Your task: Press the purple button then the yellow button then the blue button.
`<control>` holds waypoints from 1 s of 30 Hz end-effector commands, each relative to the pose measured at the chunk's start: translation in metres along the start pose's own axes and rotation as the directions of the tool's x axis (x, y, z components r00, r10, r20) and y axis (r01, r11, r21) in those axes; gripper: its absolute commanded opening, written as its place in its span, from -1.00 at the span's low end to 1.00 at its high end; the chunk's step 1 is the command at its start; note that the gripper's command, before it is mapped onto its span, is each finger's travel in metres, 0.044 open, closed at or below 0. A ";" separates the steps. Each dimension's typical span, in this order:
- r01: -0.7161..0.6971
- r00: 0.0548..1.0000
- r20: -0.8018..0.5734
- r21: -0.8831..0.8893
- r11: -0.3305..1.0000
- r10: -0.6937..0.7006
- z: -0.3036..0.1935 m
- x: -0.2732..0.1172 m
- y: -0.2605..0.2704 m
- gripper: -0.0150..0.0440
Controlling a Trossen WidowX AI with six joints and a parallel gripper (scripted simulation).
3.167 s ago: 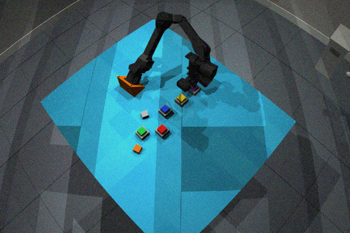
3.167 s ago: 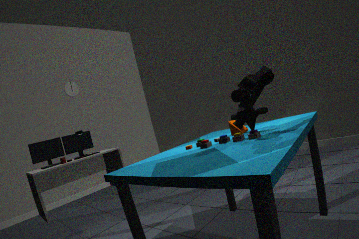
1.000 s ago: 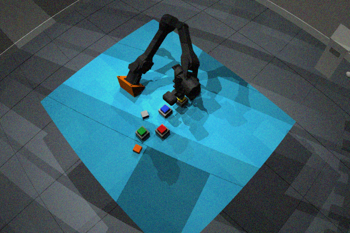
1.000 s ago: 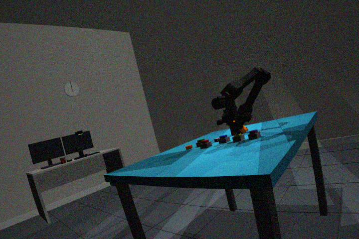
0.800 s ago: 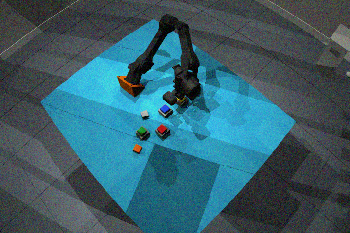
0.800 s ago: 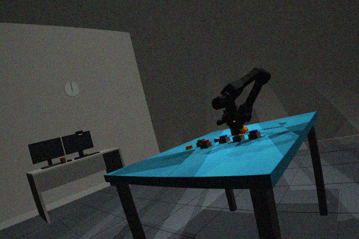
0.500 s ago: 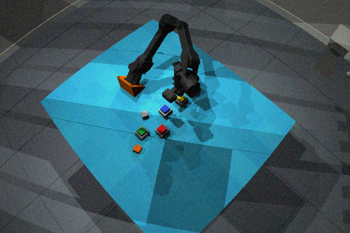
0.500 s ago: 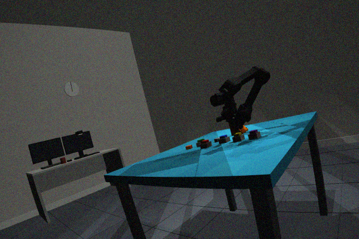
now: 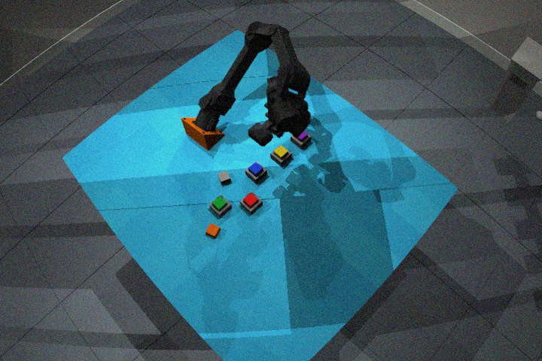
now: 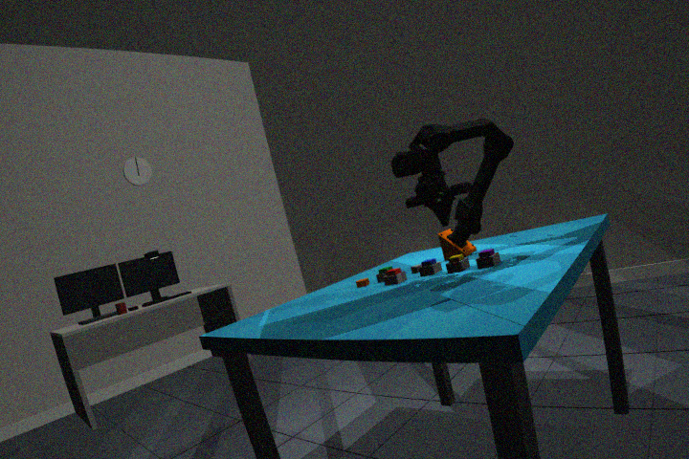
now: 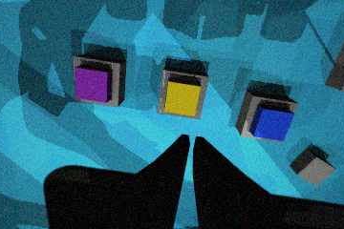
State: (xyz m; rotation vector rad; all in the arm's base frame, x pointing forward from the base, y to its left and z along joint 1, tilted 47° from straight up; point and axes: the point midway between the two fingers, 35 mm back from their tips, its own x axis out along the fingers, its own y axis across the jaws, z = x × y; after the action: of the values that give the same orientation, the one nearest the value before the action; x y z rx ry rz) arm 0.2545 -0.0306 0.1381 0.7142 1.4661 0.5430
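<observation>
Wrist view, L to R: purple button [image 11: 91, 84], yellow button [image 11: 182, 98], blue button [image 11: 272, 124] in a slanted row, each in a grey housing w/ a strip of bare blue table [image 11: 36, 138] between neighbours; grey block [image 11: 315, 169] sits low right, just beside the blue one, apart from it; another brownish shape cut off at the right edge, can't tell what. Gripper [image 11: 190, 143] is up off the table, tips below the yellow btn in frame & not touching any btn; fingers nearly together w/ only a thin slit, nothing held. Top view, L to R: orange base mount [image 9: 202, 132] near the far-left part of the table, orange block [image 9: 212, 230], green button [image 9: 220, 203], grey block, red button [image 9: 251, 199], then blue, yellow, purple running diagonally toward the arm. Counts: 5 buttons (1 each purple, yellow, blue, green, red), 2 blocks (1 grey, 1 orange), 1 arm. All items cluster mid-table, well apart from every table edge; wide open surface toward the near & right edges. Gripper body hangs just beside the purple btn on the base side. Exterior view: arm folded high over the btn row, tips above the table at the far end
</observation>
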 end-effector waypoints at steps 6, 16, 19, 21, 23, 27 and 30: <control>0.004 1.000 -0.009 0.010 1.000 -0.004 -0.015 -0.001 -0.091 -0.42; 0.002 1.000 -0.008 0.009 1.000 -0.002 -0.015 0.060 -0.091 -0.42; 0.002 1.000 -0.008 0.009 1.000 -0.002 -0.015 0.061 -0.091 -0.42; 0.002 1.000 -0.008 0.009 1.000 -0.002 -0.015 0.063 -0.091 -0.42; 0.002 1.000 -0.008 0.009 1.000 -0.002 -0.015 0.066 -0.091 -0.42; 0.002 1.000 -0.008 0.009 1.000 -0.002 -0.015 0.072 -0.091 -0.42; 0.002 1.000 -0.008 0.009 1.000 -0.002 -0.015 0.077 -0.091 -0.42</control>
State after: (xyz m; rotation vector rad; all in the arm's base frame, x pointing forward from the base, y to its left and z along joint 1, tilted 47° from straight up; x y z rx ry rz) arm 0.2356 -0.0403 0.0224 0.7098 1.4770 0.5368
